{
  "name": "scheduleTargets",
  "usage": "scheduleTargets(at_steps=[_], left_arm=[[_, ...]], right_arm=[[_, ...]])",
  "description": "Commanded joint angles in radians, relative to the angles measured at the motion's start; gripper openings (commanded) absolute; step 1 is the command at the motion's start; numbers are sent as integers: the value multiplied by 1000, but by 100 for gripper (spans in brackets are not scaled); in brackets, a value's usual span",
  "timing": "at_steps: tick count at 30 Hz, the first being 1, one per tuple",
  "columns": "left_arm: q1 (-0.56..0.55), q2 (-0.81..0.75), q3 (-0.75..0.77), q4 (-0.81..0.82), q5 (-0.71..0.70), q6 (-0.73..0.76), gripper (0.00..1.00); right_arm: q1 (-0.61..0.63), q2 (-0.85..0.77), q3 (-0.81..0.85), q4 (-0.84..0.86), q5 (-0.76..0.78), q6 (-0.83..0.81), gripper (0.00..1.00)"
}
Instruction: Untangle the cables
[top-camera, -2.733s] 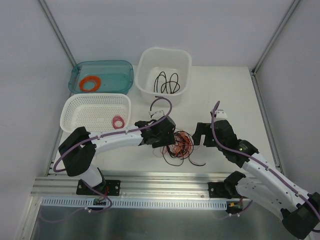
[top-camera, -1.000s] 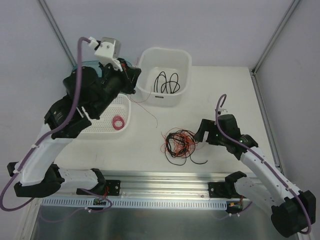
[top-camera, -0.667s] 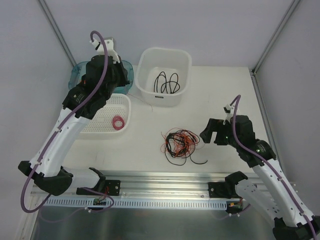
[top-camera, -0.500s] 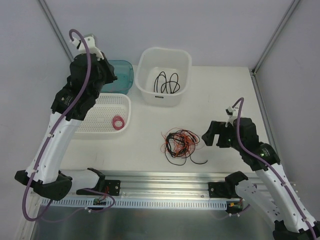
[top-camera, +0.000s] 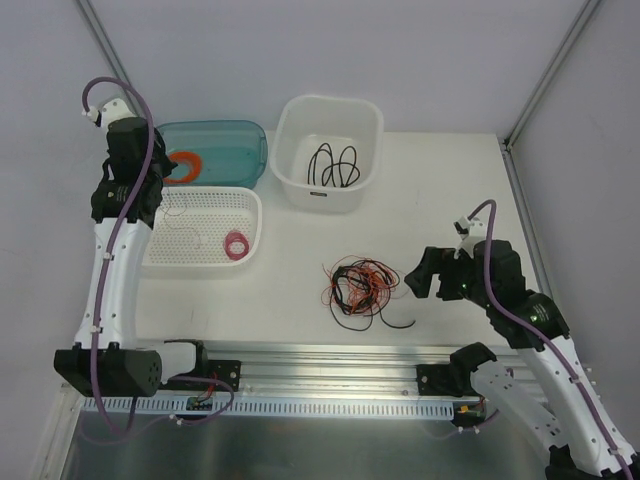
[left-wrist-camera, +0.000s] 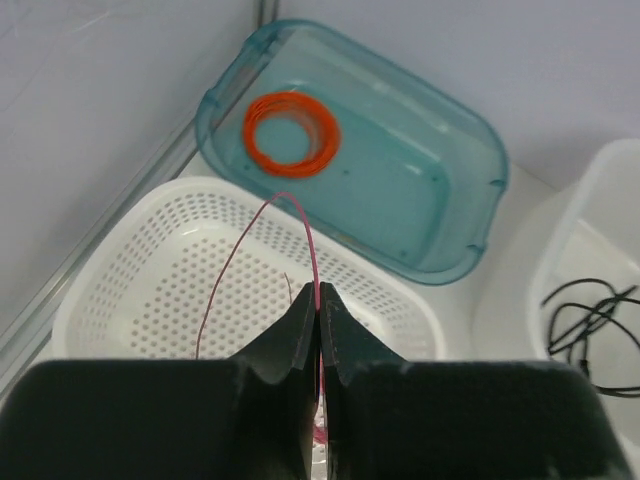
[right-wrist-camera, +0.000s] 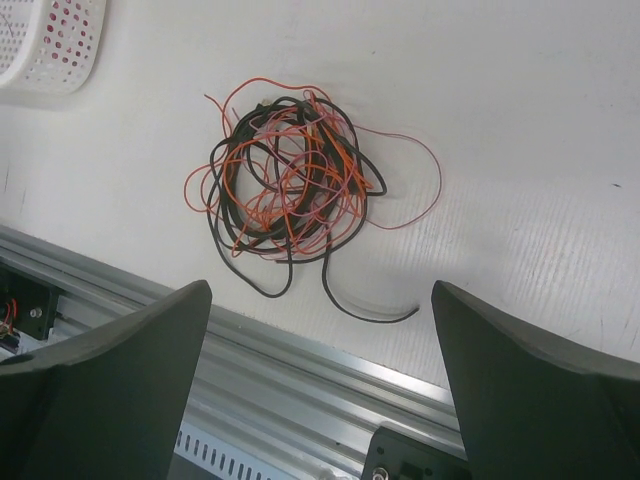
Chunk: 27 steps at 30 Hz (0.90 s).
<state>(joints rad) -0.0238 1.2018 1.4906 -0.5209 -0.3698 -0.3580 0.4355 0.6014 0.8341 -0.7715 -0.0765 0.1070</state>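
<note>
The cables (top-camera: 358, 288) lie as a loose tangle of black, red and orange wire on the white table, and show from above in the right wrist view (right-wrist-camera: 290, 195). My right gripper (top-camera: 420, 280) hovers just right of the tangle, open, with nothing between its fingers (right-wrist-camera: 320, 290). My left gripper (top-camera: 155, 188) is high at the far left over the white basket. It is shut on one thin pink-red cable (left-wrist-camera: 305, 225) pinched at its tips (left-wrist-camera: 318, 300). That cable loops upward and hangs down into the basket.
A teal tub (top-camera: 240, 140) at the back left holds a neat orange ring (top-camera: 180, 165). The white perforated basket (top-camera: 190, 198) holds a pink ring (top-camera: 236, 243). A white bin (top-camera: 330, 105) holds a black cable (top-camera: 333, 165). An aluminium rail (top-camera: 330, 362) runs along the near edge.
The left arm swung left from over the tangle to above the basket, carrying the thin cable. The right gripper drew back a little to the right, away from the tangle.
</note>
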Motion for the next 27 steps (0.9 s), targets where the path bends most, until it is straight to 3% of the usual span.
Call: scheduleTargets(at_steps=[1,9,12,13,16,17,18,20,24,27], left_arm=[[88,38,-82,90,63,-10,0],[225,171,-246,133,153,-25,1],[258,203,-277,131,201,-47,17],[262,205,-285,131,235,-41,33],[260,179,-279,121,278,-35,65],[260,156,-274,114,316,-42,84],[260,144,-268,107,337,-47,89],[260,115,-253,75,429,-68,100],[200,62,-247,13,555,-90,99],[52,15,-260,-16,551,-84,99]], right_arm=[[-3,-32,25,-23,-29,-21,97],[-3,-55,-9,-22,-29,-10,97],[-4,-52,-27,0,-29,-9,97],[-3,-49,-32,3,-31,-7,97],[-4,-40,-44,12,-37,-13,97],[-4,-35,-49,17,-39,-12,97],[-3,-29,-55,26,-37,-12,97],[-3,-23,-61,38,-39,-9,97],[-3,-3,-72,69,-45,0,97],[-3,14,-78,90,-48,8,97]])
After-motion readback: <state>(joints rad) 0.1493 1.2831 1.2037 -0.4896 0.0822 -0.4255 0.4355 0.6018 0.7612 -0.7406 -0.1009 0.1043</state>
